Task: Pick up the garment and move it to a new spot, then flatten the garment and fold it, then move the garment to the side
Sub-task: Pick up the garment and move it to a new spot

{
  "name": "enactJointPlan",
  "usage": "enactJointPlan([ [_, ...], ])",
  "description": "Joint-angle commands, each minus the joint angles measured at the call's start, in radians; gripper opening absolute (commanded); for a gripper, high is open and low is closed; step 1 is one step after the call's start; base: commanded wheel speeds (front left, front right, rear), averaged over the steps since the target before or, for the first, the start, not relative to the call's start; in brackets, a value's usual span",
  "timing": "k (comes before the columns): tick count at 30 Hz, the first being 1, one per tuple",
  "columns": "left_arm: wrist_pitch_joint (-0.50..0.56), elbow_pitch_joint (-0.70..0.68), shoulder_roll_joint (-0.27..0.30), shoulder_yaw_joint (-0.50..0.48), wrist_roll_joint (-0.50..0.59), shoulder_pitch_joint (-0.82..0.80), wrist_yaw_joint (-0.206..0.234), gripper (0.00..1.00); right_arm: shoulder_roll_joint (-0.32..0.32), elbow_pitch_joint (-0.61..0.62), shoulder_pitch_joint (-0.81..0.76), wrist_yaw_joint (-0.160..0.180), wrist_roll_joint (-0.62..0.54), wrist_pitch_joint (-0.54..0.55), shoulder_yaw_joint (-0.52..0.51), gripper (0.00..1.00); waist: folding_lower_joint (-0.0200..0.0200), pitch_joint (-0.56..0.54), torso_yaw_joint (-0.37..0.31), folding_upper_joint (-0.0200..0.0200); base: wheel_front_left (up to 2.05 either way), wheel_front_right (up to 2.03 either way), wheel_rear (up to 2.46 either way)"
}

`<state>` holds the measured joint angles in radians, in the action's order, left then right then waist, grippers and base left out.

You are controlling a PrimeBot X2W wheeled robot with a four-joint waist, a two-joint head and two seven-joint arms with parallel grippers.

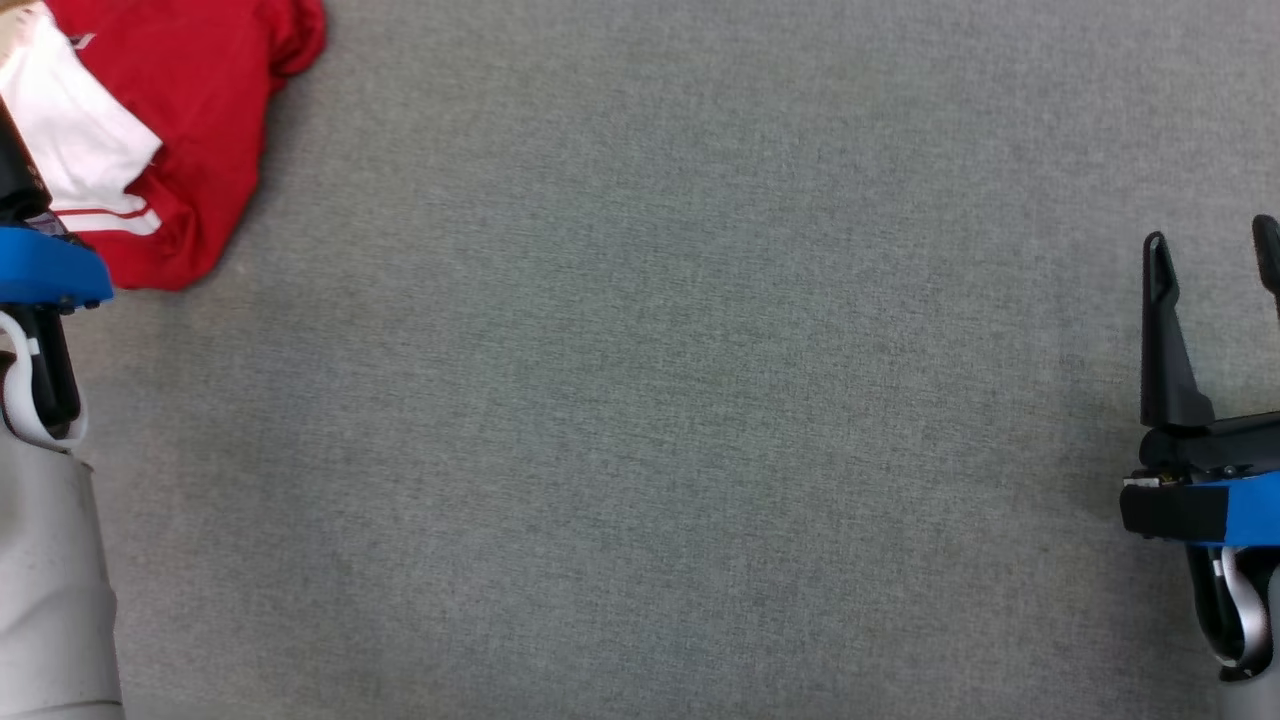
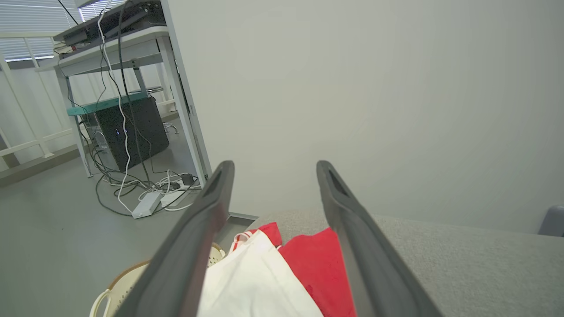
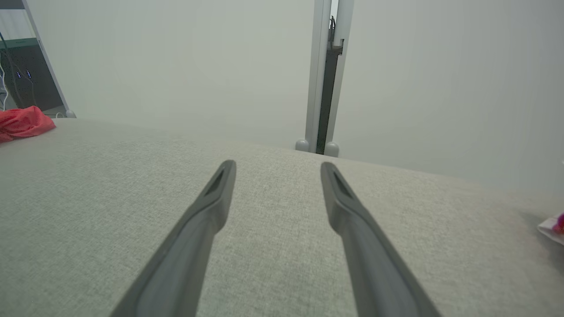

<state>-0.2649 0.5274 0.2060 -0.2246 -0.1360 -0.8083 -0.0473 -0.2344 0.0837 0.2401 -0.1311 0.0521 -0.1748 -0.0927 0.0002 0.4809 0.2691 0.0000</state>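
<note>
The garment [image 1: 185, 120], red with a white part and red-and-white striped trim, lies bunched at the far left corner of the grey cloth-covered table [image 1: 640, 400]. My left arm's blue wrist [image 1: 45, 272] sits at its near edge. In the left wrist view my left gripper [image 2: 275, 165] stands open just above the garment [image 2: 315, 264], with nothing between its fingers. At the right edge my right gripper [image 1: 1211, 232] is open and empty, far from the garment. In the right wrist view the right gripper [image 3: 278, 166] hovers over bare cloth, with the garment [image 3: 22, 124] far off to the left.
A cream basket [image 2: 110, 293] sits below the table's left end. Beyond it stand a desk [image 2: 114, 44], a black computer tower [image 2: 132, 132] and loose cables [image 2: 150, 193] on the floor. A pale wall runs behind the table. A small pink-and-white item [image 3: 553, 226] lies at the table's right.
</note>
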Motion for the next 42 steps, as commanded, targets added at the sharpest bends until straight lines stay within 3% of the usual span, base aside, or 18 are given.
enactJointPlan([
  [1, 0.001, 0.058, 0.023, -0.010, -0.003, -0.040, -0.010, 1.00, -0.010, 0.023, 0.014, 0.001, -0.008, 0.007, -0.007, 1.00, -0.0002, 0.066, -0.046, 0.0000, 0.00, 0.00, 0.00],
  [9, 0.049, 0.398, 0.054, 0.009, -0.019, -0.120, -0.034, 1.00, -0.021, 0.074, 0.010, 0.001, -0.006, 0.020, -0.029, 1.00, -0.0002, 0.114, -0.058, 0.0000, 0.00, 0.00, 0.00],
  [19, 0.151, 0.637, 0.042, 0.027, -0.072, -0.177, -0.072, 1.00, -0.016, 0.077, 0.021, 0.001, -0.008, 0.019, -0.025, 1.00, -0.0002, 0.123, -0.055, 0.0000, 0.00, 0.00, 0.00],
  [20, 0.148, 0.646, 0.045, 0.031, -0.072, -0.181, -0.074, 0.61, -0.016, 0.076, 0.024, 0.001, -0.007, 0.017, -0.023, 1.00, -0.0002, 0.121, -0.057, 0.0000, 0.00, 0.00, 0.00],
  [22, 0.131, 0.660, 0.050, 0.038, -0.073, -0.189, -0.077, 0.00, -0.012, 0.069, 0.025, 0.001, -0.006, 0.015, -0.020, 1.00, -0.0002, 0.113, -0.061, 0.0000, 0.00, 0.00, 0.00],
  [33, 0.017, 0.622, 0.111, 0.077, -0.047, -0.244, -0.077, 0.00, 0.039, -0.005, 0.016, 0.001, 0.001, -0.032, -0.010, 1.00, -0.0002, 0.014, -0.104, 0.0000, 0.00, 0.00, 0.00],
  [42, -0.002, 0.401, 0.114, 0.148, 0.016, -0.319, -0.068, 0.00, 0.103, -0.100, 0.003, 0.001, 0.015, -0.075, -0.004, 1.00, -0.0002, -0.106, -0.179, 0.0000, 0.00, 0.00, 0.00],
])
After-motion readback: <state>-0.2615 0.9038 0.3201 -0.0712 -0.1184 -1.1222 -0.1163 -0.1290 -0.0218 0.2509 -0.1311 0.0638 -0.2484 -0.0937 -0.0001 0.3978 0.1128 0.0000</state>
